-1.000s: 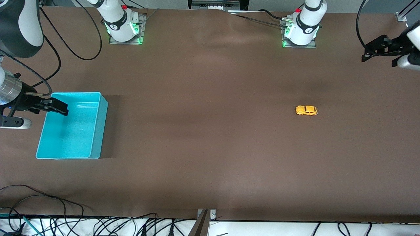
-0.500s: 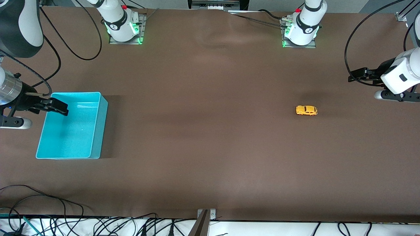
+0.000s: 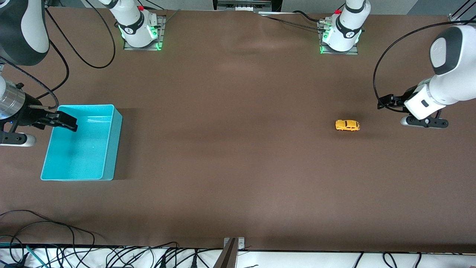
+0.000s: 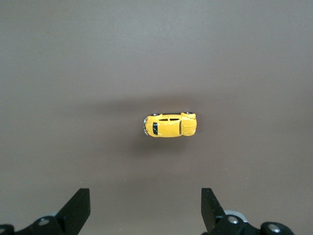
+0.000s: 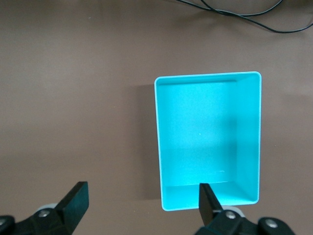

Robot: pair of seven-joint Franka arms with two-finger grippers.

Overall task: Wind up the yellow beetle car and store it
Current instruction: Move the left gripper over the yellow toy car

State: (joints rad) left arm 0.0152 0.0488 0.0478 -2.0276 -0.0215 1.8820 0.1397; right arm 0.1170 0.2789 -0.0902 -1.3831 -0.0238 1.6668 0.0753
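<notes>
The yellow beetle car stands on its wheels on the brown table, toward the left arm's end. It also shows in the left wrist view. My left gripper is open and empty over the bare table beside the car; in the left wrist view the car lies ahead of the spread fingers. My right gripper is open and empty over the rim of the turquoise bin. In the right wrist view one finger overlaps the bin.
The bin is empty and stands toward the right arm's end of the table. Both arm bases stand along the table's back edge. Cables lie off the table's front edge.
My left arm has swung in from the table's end toward the car and come lower. The right arm, the car and the bin have not moved.
</notes>
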